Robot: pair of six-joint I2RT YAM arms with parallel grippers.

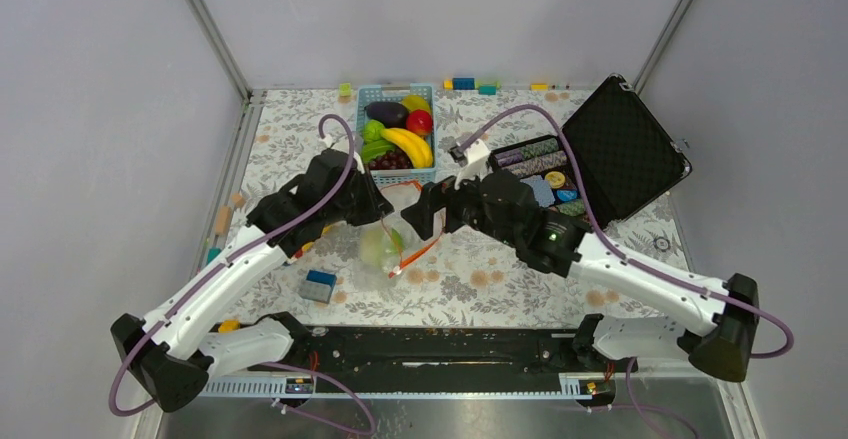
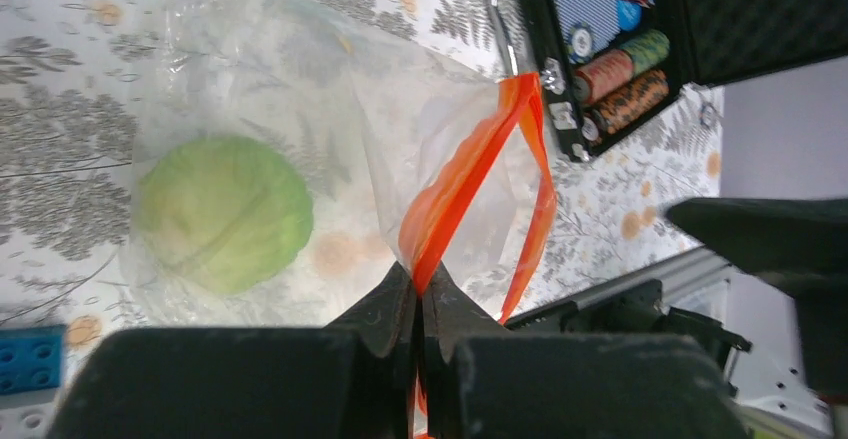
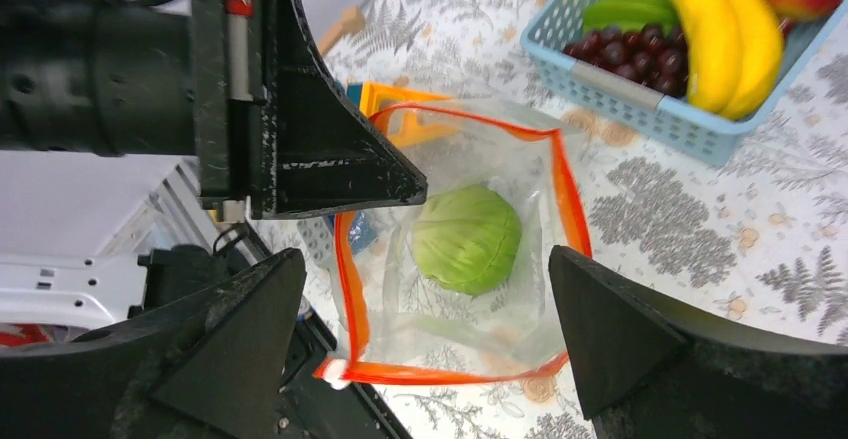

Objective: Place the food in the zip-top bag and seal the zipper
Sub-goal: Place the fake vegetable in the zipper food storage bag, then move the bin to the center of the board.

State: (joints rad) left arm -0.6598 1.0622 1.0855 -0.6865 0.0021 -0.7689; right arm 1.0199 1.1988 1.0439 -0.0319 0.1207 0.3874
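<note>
The left pincer (image 2: 420, 304) pinches the orange zipper (image 2: 470, 174); the right pincer (image 3: 428, 259), spread, faces the cabbage (image 3: 467, 237) inside the zip-top bag (image 3: 480, 334).

The left arm (image 1: 215, 294) and right arm (image 1: 640, 277) have white shells, black joints and looping purple cables (image 1: 530, 107).

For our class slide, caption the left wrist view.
Left gripper shut on the orange-red zipper strip of a clear plastic bag holding a pale green cabbage-like head.
</note>
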